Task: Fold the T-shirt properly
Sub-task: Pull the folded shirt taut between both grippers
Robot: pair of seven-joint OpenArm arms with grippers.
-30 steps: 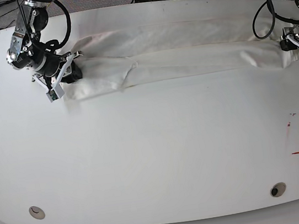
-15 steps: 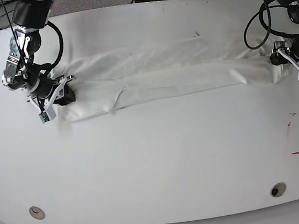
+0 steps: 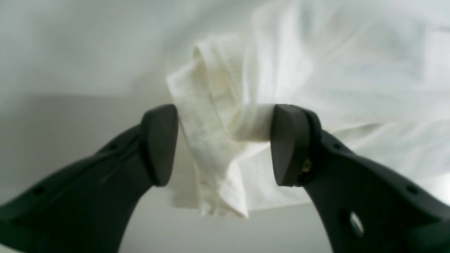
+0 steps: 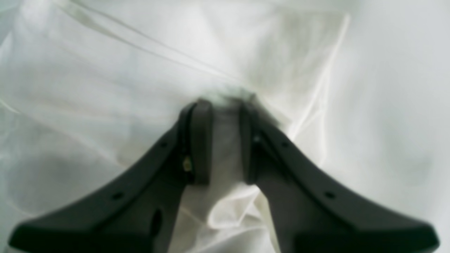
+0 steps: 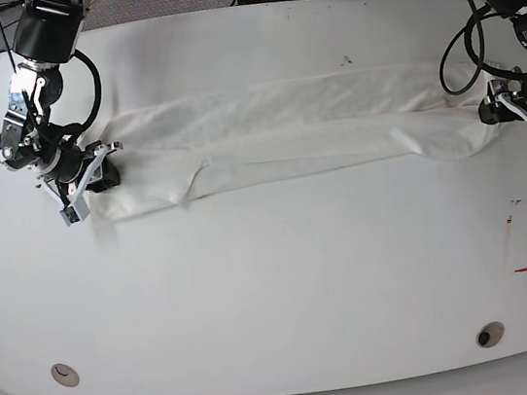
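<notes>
The T-shirt [image 5: 283, 126] lies as a long white folded band across the far half of the table; its print is hidden. My right gripper [image 5: 93, 172] is at the band's left end in the base view. In its wrist view the right gripper [image 4: 226, 140] is shut on a bunched fold of the shirt [image 4: 105, 70]. My left gripper [image 5: 517, 113] is at the band's right end. In its wrist view the left gripper [image 3: 225, 144] has its jaws wide apart, with a bunched corner of the shirt [image 3: 316, 70] between them.
The white table [image 5: 276, 284] has a red-marked rectangle [image 5: 526, 235] at the right and two round holes [image 5: 64, 374] [image 5: 490, 334] near the front edge. Cables run along the back edge.
Both grippers have moved toward the table's front, the one on the left also further left. The shirt band has shifted with them and lies flatter and more drawn out.
</notes>
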